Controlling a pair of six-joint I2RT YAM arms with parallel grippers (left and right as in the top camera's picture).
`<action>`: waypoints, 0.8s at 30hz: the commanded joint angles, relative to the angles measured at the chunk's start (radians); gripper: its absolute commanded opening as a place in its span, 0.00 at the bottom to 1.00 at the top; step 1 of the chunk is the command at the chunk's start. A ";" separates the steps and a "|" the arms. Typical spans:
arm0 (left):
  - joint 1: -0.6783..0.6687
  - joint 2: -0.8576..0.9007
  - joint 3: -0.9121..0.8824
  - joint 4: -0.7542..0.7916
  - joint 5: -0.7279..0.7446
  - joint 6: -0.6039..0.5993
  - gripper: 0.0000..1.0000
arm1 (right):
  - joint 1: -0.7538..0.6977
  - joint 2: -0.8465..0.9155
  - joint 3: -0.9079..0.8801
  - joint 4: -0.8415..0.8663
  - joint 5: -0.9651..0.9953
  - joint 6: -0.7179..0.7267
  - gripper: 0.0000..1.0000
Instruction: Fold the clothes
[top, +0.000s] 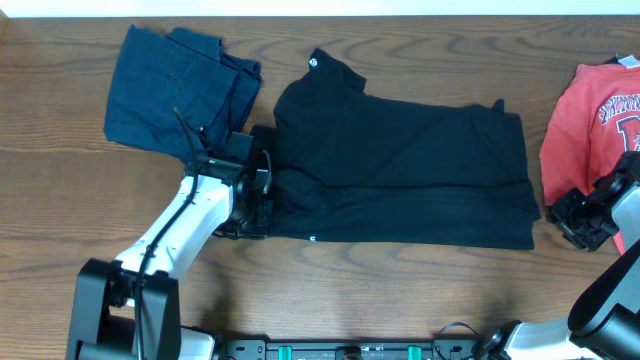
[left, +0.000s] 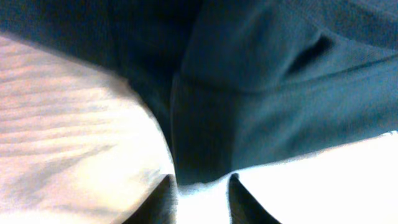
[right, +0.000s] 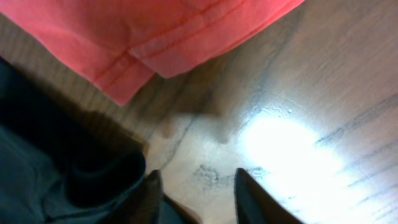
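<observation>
The clothes are three garments. A black T-shirt (top: 400, 170) lies folded into a wide band in the middle of the table, with a white tag at its collar. A navy garment (top: 175, 90) lies at the back left and a coral-red lettered T-shirt (top: 600, 120) at the right. My left gripper (top: 262, 198) sits at the black shirt's left edge. In the left wrist view it (left: 200, 186) is open over bare table, with dark fabric (left: 249, 93) just beyond the tips. My right gripper (top: 568, 215) is open between the black shirt (right: 50, 168) and the red shirt (right: 155, 31). In the right wrist view it (right: 198, 180) holds nothing.
The wooden table (top: 330, 290) shows bare along the front edge and in the strip between the black and red shirts. The navy garment touches the black shirt's left sleeve area near my left arm.
</observation>
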 joint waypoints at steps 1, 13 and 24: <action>0.006 -0.041 0.019 -0.030 -0.040 0.001 0.58 | -0.004 -0.025 0.046 0.000 -0.027 -0.011 0.43; 0.006 -0.109 0.227 -0.077 -0.014 -0.006 0.77 | 0.051 -0.025 0.271 0.047 -0.456 -0.083 0.35; 0.006 0.240 0.714 -0.014 0.099 0.071 0.77 | 0.222 -0.025 0.316 0.183 -0.442 -0.045 0.32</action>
